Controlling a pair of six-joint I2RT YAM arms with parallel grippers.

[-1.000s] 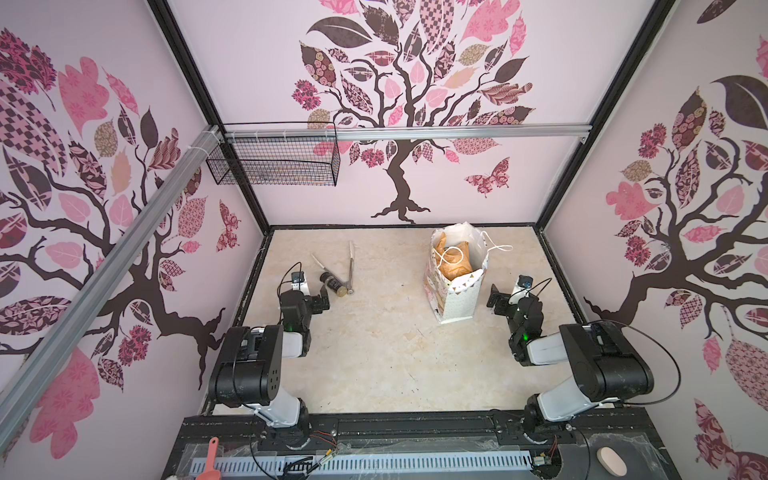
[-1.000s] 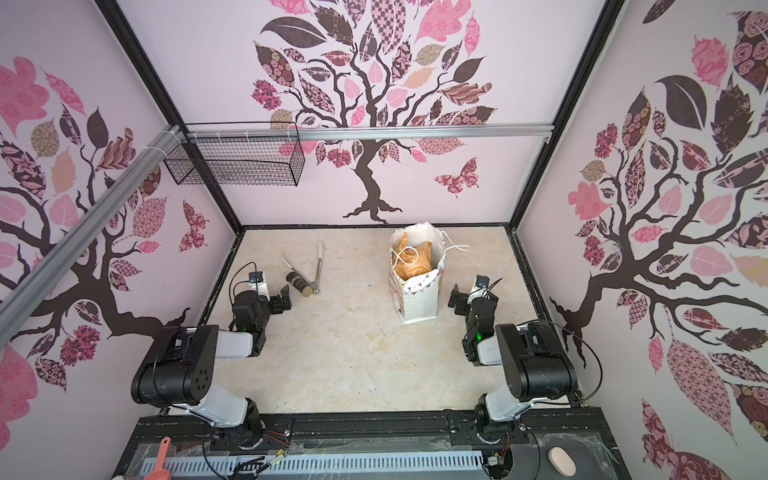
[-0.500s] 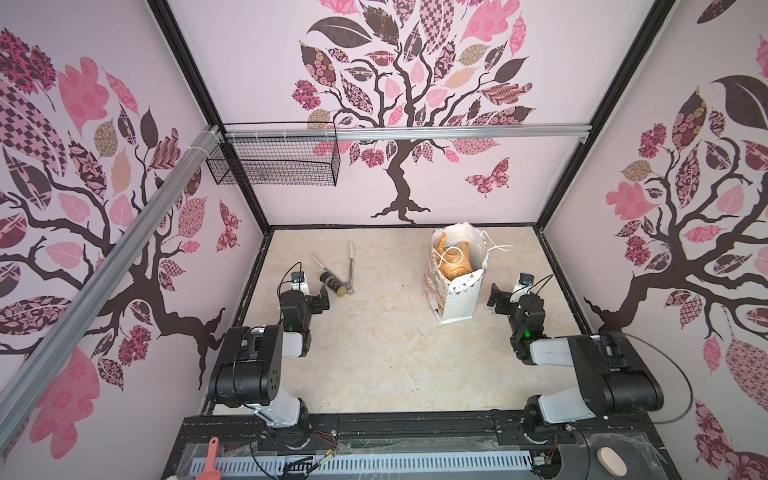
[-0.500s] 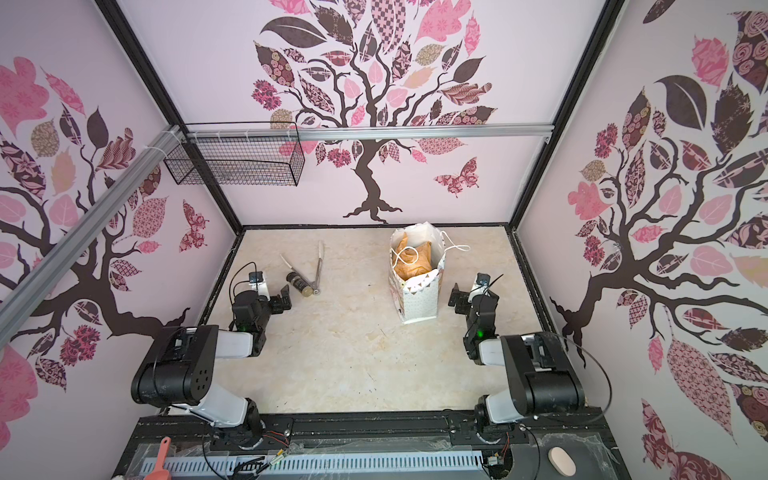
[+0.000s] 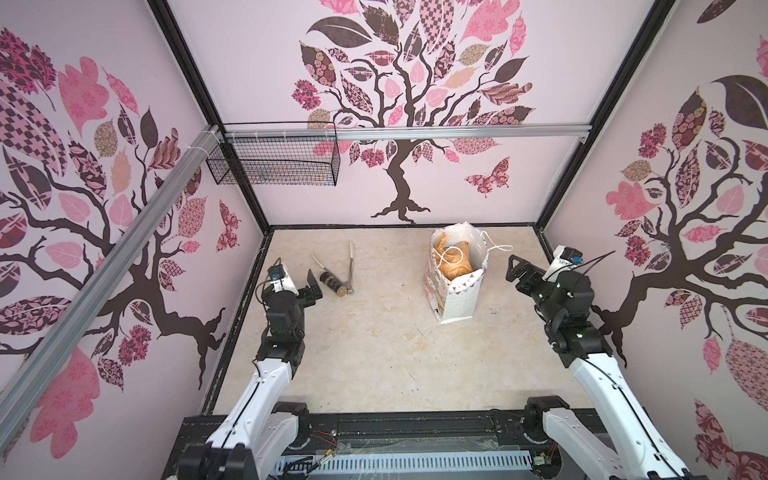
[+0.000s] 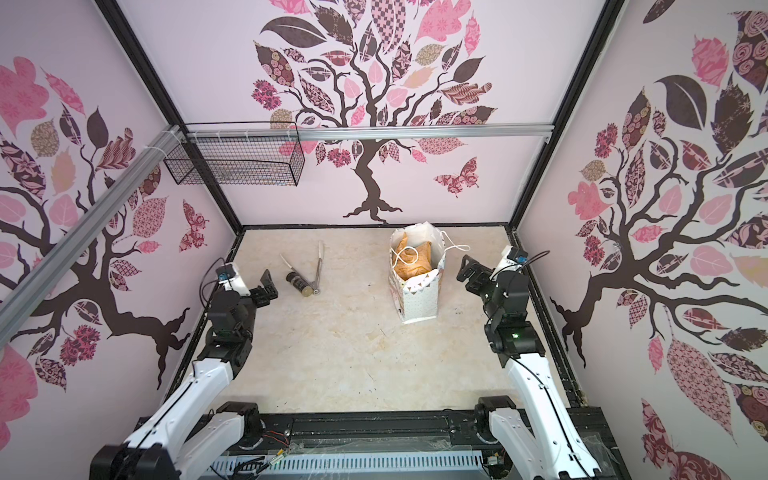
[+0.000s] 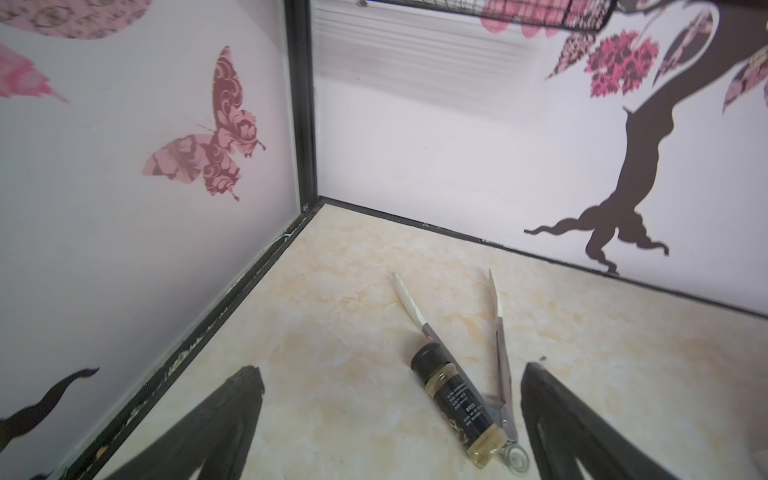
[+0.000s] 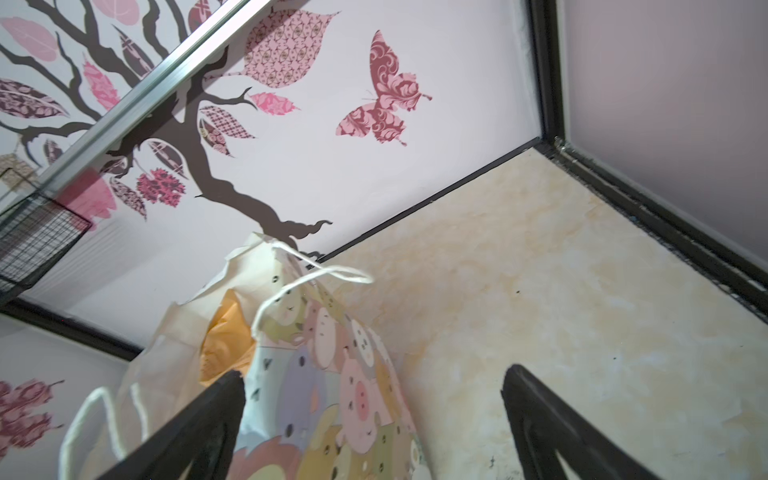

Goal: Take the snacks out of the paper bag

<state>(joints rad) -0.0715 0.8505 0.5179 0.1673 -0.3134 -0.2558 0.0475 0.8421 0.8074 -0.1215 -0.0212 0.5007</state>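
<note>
Right gripper [image 5: 519,274]: jaws spread, empty, near bag [image 5: 455,297], apparently not touching.
Left gripper [image 7: 390,370]: spread, empty, well apart from bag; bottle [image 5: 332,284], tongs [image 5: 351,266] just ahead, ignore.
Bag upright, right of centre.
Snacks in view; orange packet in mouth, cord [image 5: 451,252] across it.
Enter from above, grip packet, avoid cord; bag looks tippy, so steady wall with left.
</note>
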